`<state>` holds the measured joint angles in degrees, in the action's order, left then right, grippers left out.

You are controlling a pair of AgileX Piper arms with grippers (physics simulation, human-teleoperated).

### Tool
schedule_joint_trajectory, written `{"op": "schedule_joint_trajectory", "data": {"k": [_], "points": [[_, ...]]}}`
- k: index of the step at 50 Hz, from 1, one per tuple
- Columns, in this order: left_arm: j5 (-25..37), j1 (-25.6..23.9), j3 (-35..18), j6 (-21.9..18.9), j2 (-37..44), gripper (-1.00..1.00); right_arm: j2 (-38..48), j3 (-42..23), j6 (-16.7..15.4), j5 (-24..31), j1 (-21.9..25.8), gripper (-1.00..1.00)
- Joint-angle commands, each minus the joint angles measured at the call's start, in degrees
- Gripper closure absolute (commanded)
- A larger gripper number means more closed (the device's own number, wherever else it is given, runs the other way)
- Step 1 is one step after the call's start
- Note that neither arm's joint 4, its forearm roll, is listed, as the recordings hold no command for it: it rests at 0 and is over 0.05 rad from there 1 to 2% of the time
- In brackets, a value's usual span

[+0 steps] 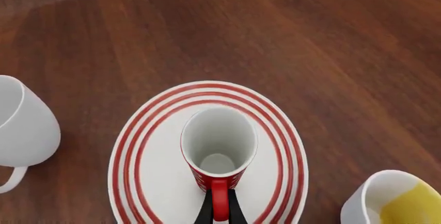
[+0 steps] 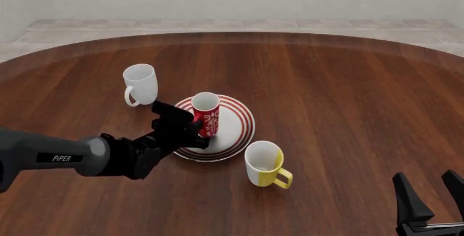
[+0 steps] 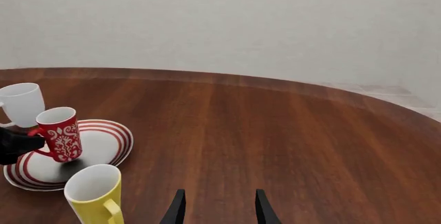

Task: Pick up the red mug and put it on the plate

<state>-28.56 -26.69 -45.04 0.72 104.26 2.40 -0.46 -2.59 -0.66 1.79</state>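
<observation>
While the brown wooden table (image 2: 340, 111) takes up most of each view, the work sits left of its middle, where the plate (image 2: 233, 132) lies flat with its red rings showing. Over that plate the left arm (image 2: 65, 159) reaches in from the near left, and the left gripper (image 2: 190, 129) has its dark fingers (image 1: 204, 212) closed on either side of the red mug's handle. The red mug (image 2: 206, 114) stands upright over the plate's inner white field, a little toward the arm's side of centre; the right wrist view shows a shadow under its base, but whether the base is touching the plate or hanging just above it cannot be told for sure.

My reading is that the carrying is done and the placing step is in hand. What remains calls for a small, straight lowering if there is any gap, then an opening of the fingers wide enough to clear the handle, and a pull back along the arm's own line so the handle is not dragged and the mug is not tipped.

A white mug (image 2: 140, 84) stands beyond the arm, apart from the plate. A yellow mug (image 2: 264, 164) stands just beside the plate's near rim. Smallest in view, the right gripper (image 2: 432, 199) waits at the near right corner with its jaws spread and nothing between them.
</observation>
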Motion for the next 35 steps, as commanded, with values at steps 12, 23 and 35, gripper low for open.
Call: {"op": "schedule_joint_trajectory", "data": {"k": [12,23,35], "points": [[-0.45,-0.13,0.3,-0.49,-0.17,1.0,-0.24,-0.14,-0.36,0.25,0.19,-1.0],[-0.8,-0.29,0.2,-0.38,0.41,1.0,-0.47,-0.17,-0.36,0.54,0.13,-1.0],[-1.23,-0.38,0.39,-0.36,0.9,1.0,-0.09,-0.03,-0.32,0.09,0.05,-1.0]]}}
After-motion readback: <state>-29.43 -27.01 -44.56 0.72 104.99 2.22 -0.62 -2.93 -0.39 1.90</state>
